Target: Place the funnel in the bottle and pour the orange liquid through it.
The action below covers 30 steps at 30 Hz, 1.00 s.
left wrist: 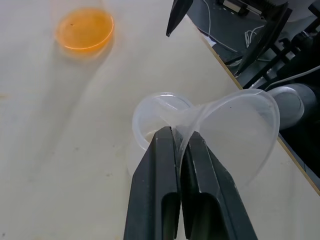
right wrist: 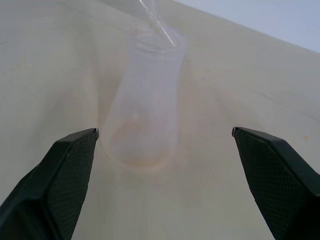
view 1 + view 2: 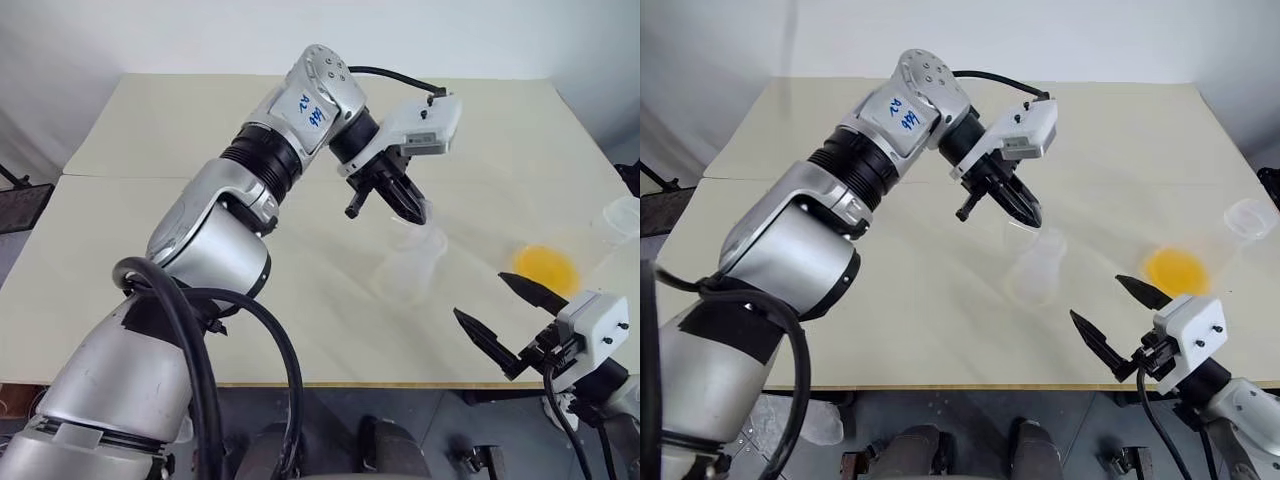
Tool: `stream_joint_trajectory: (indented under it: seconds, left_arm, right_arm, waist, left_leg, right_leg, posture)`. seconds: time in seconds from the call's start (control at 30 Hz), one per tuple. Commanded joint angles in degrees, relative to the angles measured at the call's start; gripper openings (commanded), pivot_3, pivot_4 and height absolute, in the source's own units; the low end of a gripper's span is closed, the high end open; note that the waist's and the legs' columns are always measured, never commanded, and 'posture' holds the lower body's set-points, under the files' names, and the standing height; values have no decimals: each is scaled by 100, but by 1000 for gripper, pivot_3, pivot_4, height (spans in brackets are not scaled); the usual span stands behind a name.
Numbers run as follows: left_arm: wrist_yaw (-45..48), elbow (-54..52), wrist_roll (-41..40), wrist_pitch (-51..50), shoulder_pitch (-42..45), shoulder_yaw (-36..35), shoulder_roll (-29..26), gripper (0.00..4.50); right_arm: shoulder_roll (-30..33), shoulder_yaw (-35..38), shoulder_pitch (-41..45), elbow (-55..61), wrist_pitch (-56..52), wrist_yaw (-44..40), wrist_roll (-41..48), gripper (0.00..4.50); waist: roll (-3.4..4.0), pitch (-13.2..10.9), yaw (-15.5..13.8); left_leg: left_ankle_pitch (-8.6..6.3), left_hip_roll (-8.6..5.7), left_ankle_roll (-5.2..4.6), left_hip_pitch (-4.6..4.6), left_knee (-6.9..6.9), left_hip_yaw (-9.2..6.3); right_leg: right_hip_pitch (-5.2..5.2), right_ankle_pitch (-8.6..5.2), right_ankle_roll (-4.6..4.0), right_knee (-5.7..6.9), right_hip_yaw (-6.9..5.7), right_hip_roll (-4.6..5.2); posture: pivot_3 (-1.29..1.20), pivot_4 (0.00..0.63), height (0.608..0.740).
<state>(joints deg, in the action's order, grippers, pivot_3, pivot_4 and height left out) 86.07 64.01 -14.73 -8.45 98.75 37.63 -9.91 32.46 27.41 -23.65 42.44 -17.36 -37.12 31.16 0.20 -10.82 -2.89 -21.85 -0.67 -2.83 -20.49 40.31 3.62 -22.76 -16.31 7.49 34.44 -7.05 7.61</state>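
Observation:
My left gripper (image 3: 412, 210) is shut on the funnel (image 1: 240, 130), pinching the clear cone's thin wall just above the bottle (image 3: 405, 275). The funnel hangs tilted, and its narrow end (image 2: 157, 22) slants into the bottle's mouth (image 1: 160, 110). The bottle stands upright near the middle of the table. The orange liquid (image 3: 545, 265) pools in the base of a second clear flask (image 3: 622, 215) to the right. My right gripper (image 3: 480, 296) is open near the table's front edge, to the right of the bottle, with nothing between its fingers.
The cream table (image 3: 180, 130) stretches back and left of the bottle. Its front edge (image 3: 380, 383) runs just below my right gripper. The left arm reaches across the table's middle from the left.

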Motion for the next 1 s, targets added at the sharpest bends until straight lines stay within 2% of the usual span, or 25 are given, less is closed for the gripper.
stream_joint_trajectory:
  seconds: [0.03,0.4,1.0]
  left_arm:
    - [643,-5,8,49,262,27,67,1001]
    - [643,76,68,205,316,111,131,4477]
    - [643,590,663,507,578,-614,421,4477]
  right_arm:
    - [-57,-19,-53,222,160,64,-57,4500]
    - [-196,-5,-276,278,313,74,-140,4500]
    - [-294,-50,-358,232,469,115,-230,4500]
  waist:
    - [0,0,-2]
    - [0,0,-3]
    - [0,0,-10]
  left_leg:
    - [0,0,0,0,0,0]
    - [0,-2,-3,-1,0,2]
    - [-3,-11,-12,-4,2,5]
  right_leg:
    - [0,0,0,0,0,0]
    - [0,0,0,-1,2,1]
    - [-1,2,5,-5,5,4]
  posture:
    - [0,150,740]
    - [0,150,740]
    - [0,150,740]
